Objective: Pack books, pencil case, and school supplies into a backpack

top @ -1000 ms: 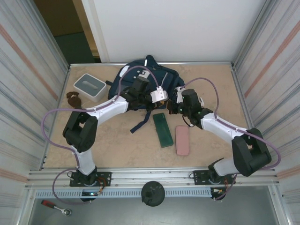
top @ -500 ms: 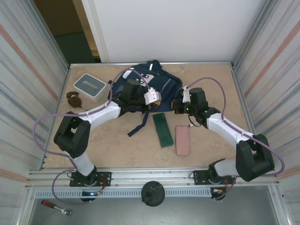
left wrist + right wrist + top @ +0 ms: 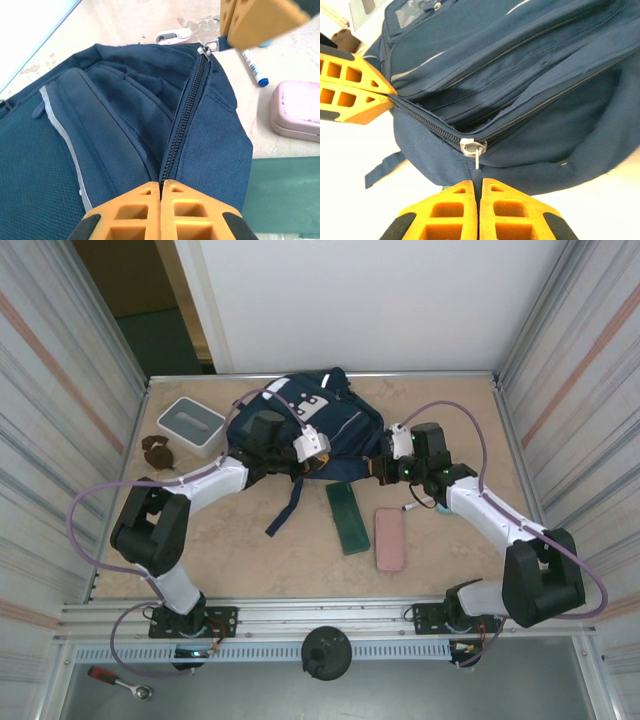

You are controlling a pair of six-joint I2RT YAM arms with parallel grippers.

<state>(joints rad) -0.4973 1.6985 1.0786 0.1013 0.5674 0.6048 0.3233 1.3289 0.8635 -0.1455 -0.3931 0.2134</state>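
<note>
my left gripper is pinched shut on the backpack, on the cloth at the closed end of its zipper. i hold it there so the fabric is taut and the backpack cannot slide. my right gripper is closed on the small metal zipper pull at the backpack's near right corner. between my two grips the teeth are meshed, and past the slider the two sides part over a dark pocket.

i judge this is the unzipping step. the book, the pink pencil case and the marker all lie outside the backpack, just off its near edge.

both my arms reach forward and bend inward, so my wrists come close together at the backpack's near edge. my left forearm runs along its left side and my right elbow swings out wide.
</note>
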